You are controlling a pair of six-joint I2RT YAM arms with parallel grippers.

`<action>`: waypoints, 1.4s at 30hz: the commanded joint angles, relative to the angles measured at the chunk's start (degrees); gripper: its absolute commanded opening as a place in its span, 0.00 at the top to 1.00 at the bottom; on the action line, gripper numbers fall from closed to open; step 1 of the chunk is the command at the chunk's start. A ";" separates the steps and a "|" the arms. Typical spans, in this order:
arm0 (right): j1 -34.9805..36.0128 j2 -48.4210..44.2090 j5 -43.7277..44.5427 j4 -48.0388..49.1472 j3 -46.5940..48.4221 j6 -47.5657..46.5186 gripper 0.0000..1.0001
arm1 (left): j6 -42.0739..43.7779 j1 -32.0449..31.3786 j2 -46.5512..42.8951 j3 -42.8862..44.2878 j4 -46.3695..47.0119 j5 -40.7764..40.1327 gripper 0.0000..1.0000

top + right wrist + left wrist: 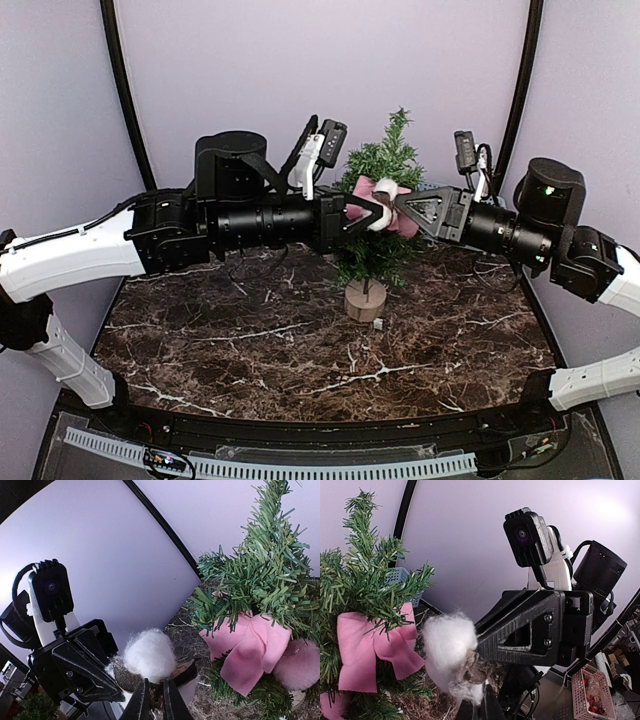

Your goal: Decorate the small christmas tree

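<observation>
The small christmas tree (388, 160) stands on its wooden disc (365, 300) at the back middle of the table. It carries a pink bow (364, 189) and a pink pom-pom (300, 665). In front of it, level with the bow, a white cotton tuft (381, 220) with a brown piece at its base hangs between both arms. My left gripper (374, 216) comes in from the left and is shut on the tuft (447, 637) from below. My right gripper (398, 212) comes in from the right, its jaws closed to a narrow slit on the base of the tuft (149, 655).
The dark marble table (300, 350) has a small white tag (379, 323) lying by the tree's base. A blue mesh basket (400, 577) sits behind the tree (365, 580). A pink basket (590, 695) with small items stands off to the right.
</observation>
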 commanded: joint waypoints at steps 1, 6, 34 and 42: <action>0.52 0.22 -0.70 2.12 -0.03 0.15 0.89 | 0.14 0.20 -2.55 -0.41 1.99 -0.50 1.00; 0.47 0.72 -1.08 1.95 0.13 0.12 0.89 | 0.15 0.22 -2.54 -0.44 1.98 -0.59 1.00; 0.53 -5.83 11.80 -10.28 4.23 -3.49 1.00 | 2.42 0.81 -5.44 -1.40 -2.70 -5.62 0.23; -3.71 -3.60 24.59 -24.31 13.91 -6.79 1.00 | 1.56 6.74 -4.80 0.71 -8.03 2.14 0.14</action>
